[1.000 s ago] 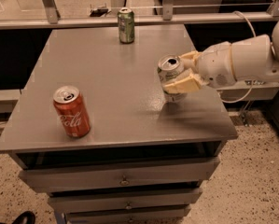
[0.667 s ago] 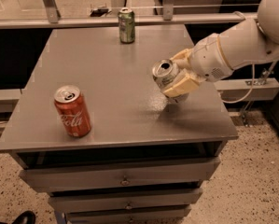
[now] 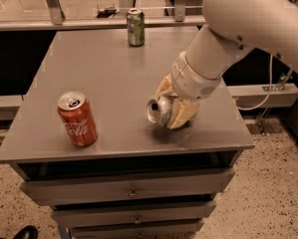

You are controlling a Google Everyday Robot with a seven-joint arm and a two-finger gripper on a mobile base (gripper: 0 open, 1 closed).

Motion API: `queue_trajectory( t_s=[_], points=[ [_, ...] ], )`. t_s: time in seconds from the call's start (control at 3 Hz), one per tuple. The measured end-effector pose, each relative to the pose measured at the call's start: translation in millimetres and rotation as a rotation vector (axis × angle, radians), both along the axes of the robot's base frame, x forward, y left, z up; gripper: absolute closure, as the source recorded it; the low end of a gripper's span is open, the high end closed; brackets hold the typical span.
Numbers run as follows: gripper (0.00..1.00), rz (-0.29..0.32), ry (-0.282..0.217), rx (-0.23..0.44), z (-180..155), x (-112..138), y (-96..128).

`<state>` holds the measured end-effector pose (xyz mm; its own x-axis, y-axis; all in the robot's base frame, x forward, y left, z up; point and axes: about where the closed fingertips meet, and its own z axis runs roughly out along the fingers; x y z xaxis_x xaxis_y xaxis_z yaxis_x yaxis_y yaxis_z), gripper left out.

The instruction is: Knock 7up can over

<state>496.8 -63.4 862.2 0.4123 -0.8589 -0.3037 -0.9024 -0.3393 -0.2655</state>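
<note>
The 7up can [image 3: 158, 111] is silver with faint markings. It lies tipped on its side at the front right of the grey table [image 3: 103, 68], its top facing left toward the camera. My gripper [image 3: 170, 105] reaches in from the upper right. Its cream fingers [image 3: 184, 115] sit above and below the can and are closed on it. The can's far end is hidden behind the fingers.
A red Coca-Cola can [image 3: 77, 119] stands upright at the front left. An all-green can [image 3: 135, 27] stands upright at the back edge. The table's front edge is just below the gripper, with drawers [image 3: 128, 190] beneath. A rail and a cable are on the right.
The arm has swung left and down toward the front of the table. The 7up can went from tilted in the fingers to lying on its side near the tabletop.
</note>
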Motion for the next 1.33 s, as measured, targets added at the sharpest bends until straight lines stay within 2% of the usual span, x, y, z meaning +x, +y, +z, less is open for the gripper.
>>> queue_trajectory(
  t_s=[0.33,0.67,1.33],
  points=[
    [0.74,0.073,0.007,-0.079,-13.8,-11.7,8.8],
    [0.43,0.136,0.015,-0.131,-22.6,-19.6,15.0],
    [0.00,0.179,0.020,-0.164,-26.6,-23.6,16.9]
  ],
)
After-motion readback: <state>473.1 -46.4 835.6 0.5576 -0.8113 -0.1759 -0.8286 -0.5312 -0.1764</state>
